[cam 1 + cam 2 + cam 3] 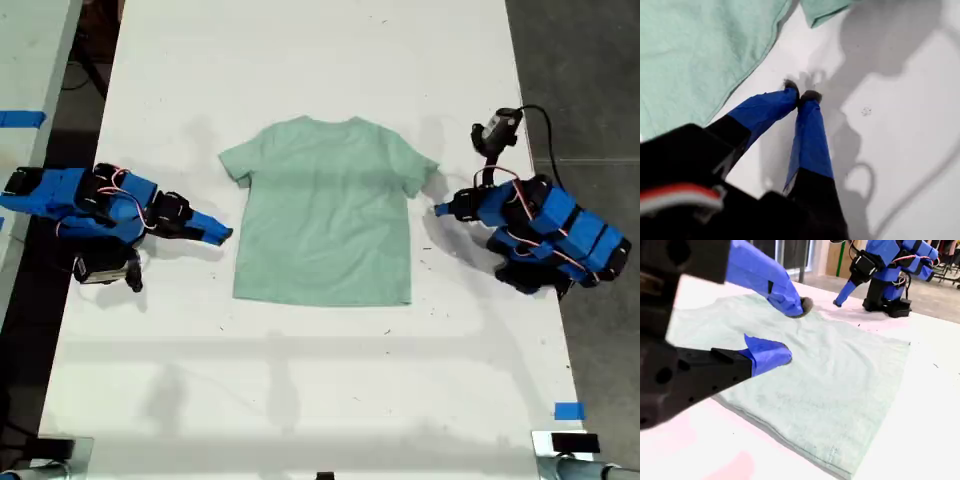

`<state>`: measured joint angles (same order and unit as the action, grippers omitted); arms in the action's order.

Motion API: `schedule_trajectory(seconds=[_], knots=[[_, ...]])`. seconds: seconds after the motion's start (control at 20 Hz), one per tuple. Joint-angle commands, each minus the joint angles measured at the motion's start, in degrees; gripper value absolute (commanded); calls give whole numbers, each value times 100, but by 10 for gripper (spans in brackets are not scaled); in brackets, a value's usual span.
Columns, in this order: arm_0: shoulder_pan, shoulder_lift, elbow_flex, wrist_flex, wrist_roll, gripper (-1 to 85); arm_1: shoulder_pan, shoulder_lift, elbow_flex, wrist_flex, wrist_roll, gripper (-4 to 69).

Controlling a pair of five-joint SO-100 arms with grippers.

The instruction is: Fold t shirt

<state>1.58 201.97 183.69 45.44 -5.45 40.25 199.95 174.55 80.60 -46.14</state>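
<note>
Exterior view, shirt: the t shirt lay flat and face up in the middle of the frame, neck toward the top edge, hem toward the bottom, both short sleeves spread out.
Cloth: pale mint green, plain and matte, with soft shallow wrinkles; the hem was straight and the neck round.
Surface: a long white table, smooth, with a few small dark specks and soft grey shadows of the arms.
Room: dark floor ran along the exterior view's right edge; a scrap of blue tape sat at the lower right of the table.
First arm: blue plastic with black motors and red and white wires, it lay low at the exterior view's right, reaching toward the shirt.
My first gripper: it pointed at the sleeve on that side, near it but apart; in the first wrist view my first gripper had its blue-taped jaws closed tip to tip on nothing, over bare table.
Second arm: the same build, stretched low at the exterior view's left.
My second gripper: it was just beside the shirt's side edge; in the second wrist view my second gripper had its jaws parted and empty, facing across the cloth.
</note>
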Motion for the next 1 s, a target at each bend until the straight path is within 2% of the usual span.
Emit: schedule_trajectory(seconds=[0.0, 0.1, 0.2, 0.3, 0.35, 0.4, 0.45, 0.5, 0.55, 0.6, 0.65, 0.7, 0.85, 0.9, 0.95], knots=[[18, 35, 97, 0, 18, 117, 264, 62, 229, -132, -62, 37], [26, 35, 97, 0, 18, 117, 264, 62, 229, -132, -62, 37], [18, 35, 97, 0, 18, 117, 325, 62, 229, -132, 431, 37], [18, 35, 97, 0, 18, 117, 387, 62, 229, -132, -88, 34], [18, 35, 97, 0, 18, 117, 519, 62, 229, -132, -53, 32], [18, 35, 97, 0, 18, 117, 677, 70, 255, -193, 694, 32], [18, 35, 97, 0, 18, 117, 809, 70, 281, -246, 2171, 34], [18, 35, 97, 0, 18, 117, 914, 79, 202, -237, 3208, 62], [18, 35, 97, 0, 18, 117, 580, 88, 9, -439, 2944, 104], [18, 35, 97, 0, 18, 117, 272, 88, -158, -9, 2505, 83], [18, 35, 97, 0, 18, 117, 290, 88, -123, 44, 2856, 8], [18, 35, 97, 0, 18, 117, 220, 88, -44, -141, 3120, -12], [18, 35, 97, 0, 18, 117, -545, 88, 202, -1327, 3155, -8], [18, 35, 97, 0, 18, 117, -633, 88, 255, -1916, 2742, -8], [18, 35, 97, 0, 18, 117, -703, 70, 62, -2241, 2417, 24]])
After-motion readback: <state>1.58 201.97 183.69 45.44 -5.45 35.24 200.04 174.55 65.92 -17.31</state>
